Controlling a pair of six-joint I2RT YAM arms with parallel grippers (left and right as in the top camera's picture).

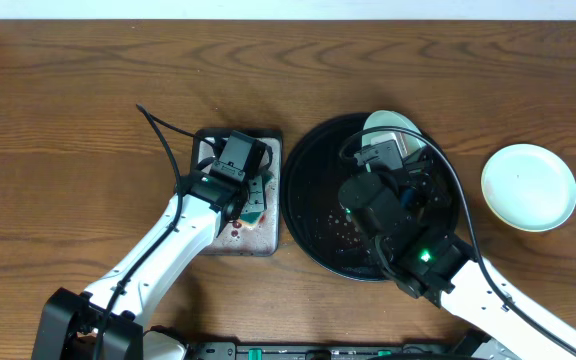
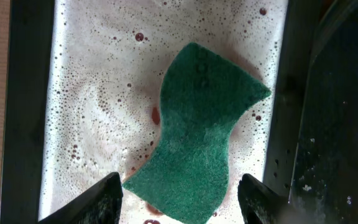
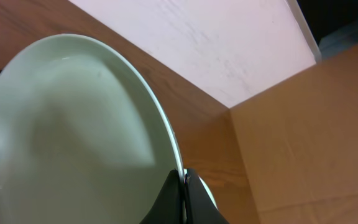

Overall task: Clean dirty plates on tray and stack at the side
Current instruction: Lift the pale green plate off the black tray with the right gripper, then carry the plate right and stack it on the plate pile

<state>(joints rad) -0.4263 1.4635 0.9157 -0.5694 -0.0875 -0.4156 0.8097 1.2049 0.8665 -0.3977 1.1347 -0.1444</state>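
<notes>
The black tray [image 1: 313,205] lies mid-table, wet with droplets. Over its far rim my right gripper [image 1: 400,158] is shut on the edge of a pale mint-green plate [image 1: 390,127], held tilted on edge. In the right wrist view the fingertips [image 3: 178,186] pinch that plate's [image 3: 73,137] rim, and its face looks clean. A second mint-green plate [image 1: 528,187] rests flat on the table to the right. My left gripper [image 2: 180,200] stands open just above the green sponge [image 2: 197,130], a finger on either side of its near end without touching it.
The sponge lies in a rectangular grey metal tray [image 1: 215,243] left of the black tray, its floor [image 2: 92,93] spotted with reddish drops. The black tray's rim [image 2: 340,124] is close on the right of it. A cardboard box [image 3: 309,137] stands beyond the table.
</notes>
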